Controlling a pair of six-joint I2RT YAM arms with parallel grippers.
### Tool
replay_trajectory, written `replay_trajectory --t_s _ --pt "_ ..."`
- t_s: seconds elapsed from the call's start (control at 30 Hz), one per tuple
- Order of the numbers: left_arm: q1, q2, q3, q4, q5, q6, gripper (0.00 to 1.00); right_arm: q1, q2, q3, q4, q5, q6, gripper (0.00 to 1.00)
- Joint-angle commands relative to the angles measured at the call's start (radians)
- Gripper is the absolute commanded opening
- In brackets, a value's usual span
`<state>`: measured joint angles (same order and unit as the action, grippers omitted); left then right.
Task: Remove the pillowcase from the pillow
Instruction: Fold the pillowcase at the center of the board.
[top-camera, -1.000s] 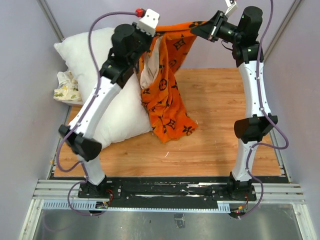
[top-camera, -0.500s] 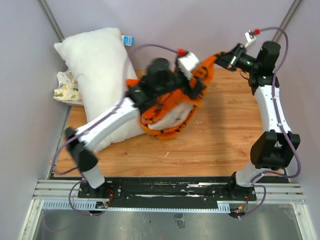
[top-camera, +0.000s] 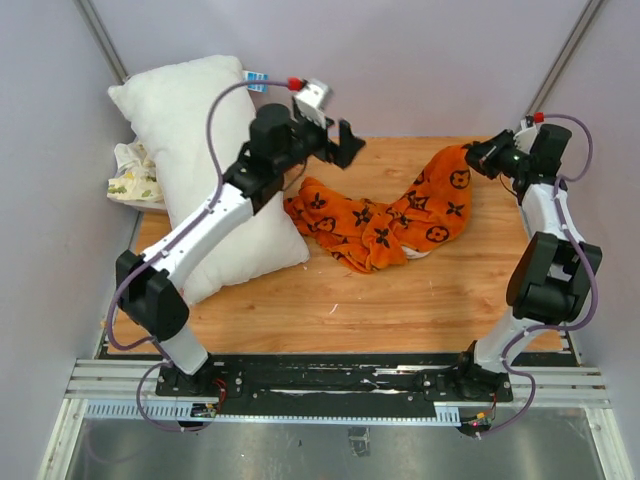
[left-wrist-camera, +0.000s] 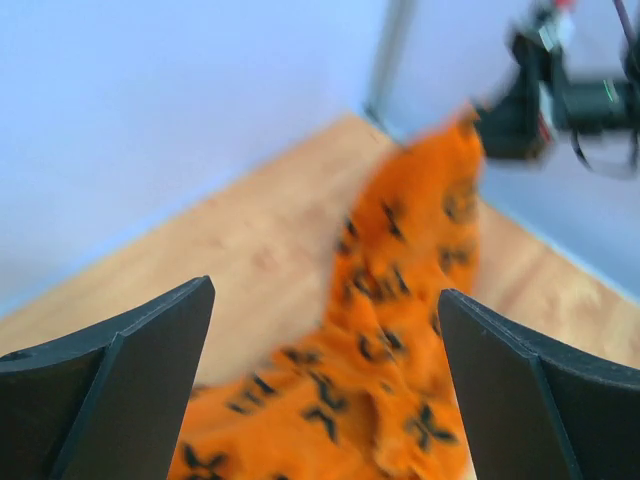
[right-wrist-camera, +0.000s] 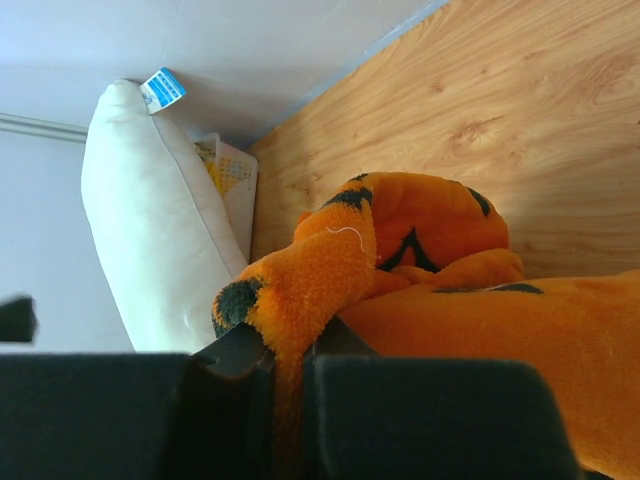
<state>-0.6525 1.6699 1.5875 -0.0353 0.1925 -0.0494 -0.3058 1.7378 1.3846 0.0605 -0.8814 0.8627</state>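
Looking from above, the left gripper (top-camera: 338, 147) hangs spread and empty, the pillowcase (top-camera: 385, 220) crumpled on the table (top-camera: 400, 300) just below its fingers and off the pillow (top-camera: 200, 150) behind them. The right gripper (top-camera: 482, 158) pinches the cloth's corner.

Left wrist: parted fingers (left-wrist-camera: 140, 380) frame orange fabric beneath.

Right wrist: clenched fingers (right-wrist-camera: 420, 420) grip a fold, with the pillow beyond.

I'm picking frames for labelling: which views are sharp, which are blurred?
Left wrist: blur smears the pillowcase and all behind it. Right wrist: sharp on the orange fold and the pillow, with the near foreground dark. Top: sharp throughout, evenly lit, soft shadows, no glare.
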Motion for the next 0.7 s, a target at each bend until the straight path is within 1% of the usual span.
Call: replay_trajectory --t_s 0.0,0.03,0.07,0.13,0.2,0.27,0.3,0.37,0.47,0.53,0.67 --pt "0.121 0.094 0.025 0.074 0.033 -0.112 0.99 0.021 0.018 0.034 0.02 -0.02 -0.053 0.01" --pt "0.133 0.154 0.081 0.031 0.032 -0.113 0.99 0.024 0.02 0.041 0.011 -0.022 -0.066 0.01" --pt "0.139 0.217 0.18 -0.026 0.035 -0.108 0.99 0.028 0.02 0.047 -0.004 -0.021 -0.078 0.01" --pt "0.14 0.339 0.33 -0.149 0.038 -0.109 0.97 0.035 0.017 0.065 -0.043 -0.012 -0.117 0.01" --pt "0.14 0.437 0.408 -0.184 0.083 -0.157 0.94 0.042 0.01 0.077 -0.077 0.001 -0.151 0.01" --pt "0.139 0.522 0.46 -0.19 0.115 -0.216 0.93 0.049 0.007 0.083 -0.088 0.003 -0.164 0.01" --pt "0.139 0.563 0.498 -0.221 0.124 -0.238 0.92 0.051 0.009 0.087 -0.089 0.0 -0.166 0.01" --pt "0.131 0.666 0.61 -0.322 0.122 -0.252 0.92 0.051 0.01 0.09 -0.091 -0.007 -0.168 0.01" --pt "0.103 0.795 0.765 -0.504 0.064 -0.214 0.92 0.053 0.009 0.088 -0.089 -0.007 -0.169 0.01" --pt "0.082 0.823 0.751 -0.533 0.077 -0.216 0.92 0.055 0.011 0.086 -0.086 -0.004 -0.168 0.01" --pt "0.048 0.796 0.596 -0.458 0.167 -0.253 0.96 0.07 0.022 0.085 -0.075 0.001 -0.165 0.01"
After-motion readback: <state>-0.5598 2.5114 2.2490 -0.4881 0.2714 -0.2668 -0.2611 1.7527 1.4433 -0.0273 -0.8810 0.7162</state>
